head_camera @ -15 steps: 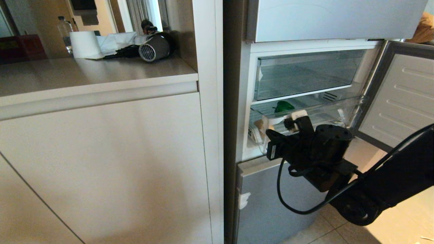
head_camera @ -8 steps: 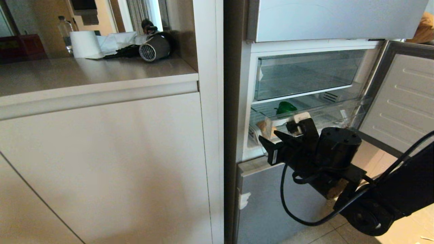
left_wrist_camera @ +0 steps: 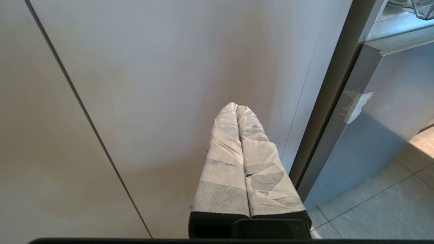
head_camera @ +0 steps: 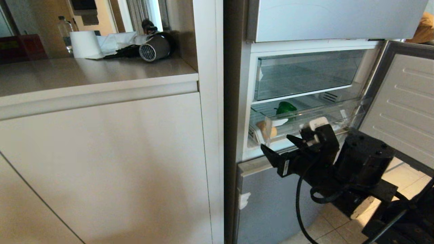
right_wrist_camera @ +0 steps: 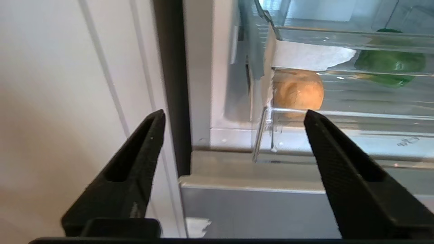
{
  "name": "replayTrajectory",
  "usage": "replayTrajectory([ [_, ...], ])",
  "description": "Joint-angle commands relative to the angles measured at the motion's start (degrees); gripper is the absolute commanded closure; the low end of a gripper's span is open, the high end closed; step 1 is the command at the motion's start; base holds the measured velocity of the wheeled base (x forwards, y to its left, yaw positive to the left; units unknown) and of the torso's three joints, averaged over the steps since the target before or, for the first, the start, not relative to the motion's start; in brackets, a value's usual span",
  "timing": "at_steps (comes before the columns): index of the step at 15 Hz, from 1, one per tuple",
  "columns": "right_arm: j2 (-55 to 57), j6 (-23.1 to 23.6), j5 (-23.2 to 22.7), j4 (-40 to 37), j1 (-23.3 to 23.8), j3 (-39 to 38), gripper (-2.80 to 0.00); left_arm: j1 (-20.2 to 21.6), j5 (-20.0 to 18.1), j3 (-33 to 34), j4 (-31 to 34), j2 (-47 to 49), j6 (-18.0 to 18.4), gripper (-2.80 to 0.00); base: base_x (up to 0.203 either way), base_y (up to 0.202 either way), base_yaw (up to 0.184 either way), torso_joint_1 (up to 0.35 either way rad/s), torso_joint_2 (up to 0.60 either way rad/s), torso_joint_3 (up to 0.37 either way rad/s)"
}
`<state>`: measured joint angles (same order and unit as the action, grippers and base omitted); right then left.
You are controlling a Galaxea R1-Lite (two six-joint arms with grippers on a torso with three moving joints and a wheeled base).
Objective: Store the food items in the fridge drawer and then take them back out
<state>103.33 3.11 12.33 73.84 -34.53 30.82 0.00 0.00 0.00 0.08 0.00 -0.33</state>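
Green pepper, tan potato, black right gripper, silver-grey fridge door w/ ribbed white lining.

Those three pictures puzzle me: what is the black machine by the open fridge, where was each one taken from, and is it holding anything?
It is a robot with two arms, each ending in a claw. The wide picture comes from a camera on its head; the other two sit on its wrists, looking along the fingers. The right claw hangs in front of the open fridge, its black fingers spread wide and holding nothing. Inside the clear fridge drawer lie a tan potato-like lump and a green bell pepper. The left claw, fingers wrapped in pale tape and pressed together, is parked before a plain cabinet door. On the counter sit a white paper roll and a hair dryer.
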Motion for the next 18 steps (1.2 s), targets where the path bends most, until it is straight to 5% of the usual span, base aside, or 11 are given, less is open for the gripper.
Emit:
replayTrajectory([
  [1,-4.46,0.02,0.08,0.44,-0.82,-2.55,-2.80,0.00,0.00,0.00,0.01,0.00,-0.02,0.00,0.000,0.000,0.000,0.000,0.00,0.000],
  [6,-23.01,-0.03,0.03,-0.14,-1.96,-11.44,-2.80,0.00,0.00,0.00,0.01,0.00,-0.02,0.00,0.000,0.000,0.000,0.000,0.00,0.000],
  [7,-27.45,-0.04,0.17,-1.03,-1.98,-13.53,0.00,0.00,0.00,0.00,0.01,0.00,-0.02,0.00,0.000,0.000,0.000,0.000,0.00,0.000],
  [12,-51.07,-0.22,9.32,-18.63,0.32,-18.16,0.00,0.00,0.00,0.00,0.01,0.00,-0.02,0.00,0.000,0.000,0.000,0.000,0.00,0.000],
  [16,-68.70,-0.41,12.37,-42.12,22.93,-18.93,0.00,0.00,0.00,0.00,0.01,0.00,-0.02,0.00,0.000,0.000,0.000,0.000,0.00,0.000],
  [18,-76.73,-0.35,11.48,-57.11,28.92,-20.84,0.00,0.00,0.00,0.00,0.01,0.00,-0.02,0.00,0.000,0.000,0.000,0.000,0.00,0.000],
])
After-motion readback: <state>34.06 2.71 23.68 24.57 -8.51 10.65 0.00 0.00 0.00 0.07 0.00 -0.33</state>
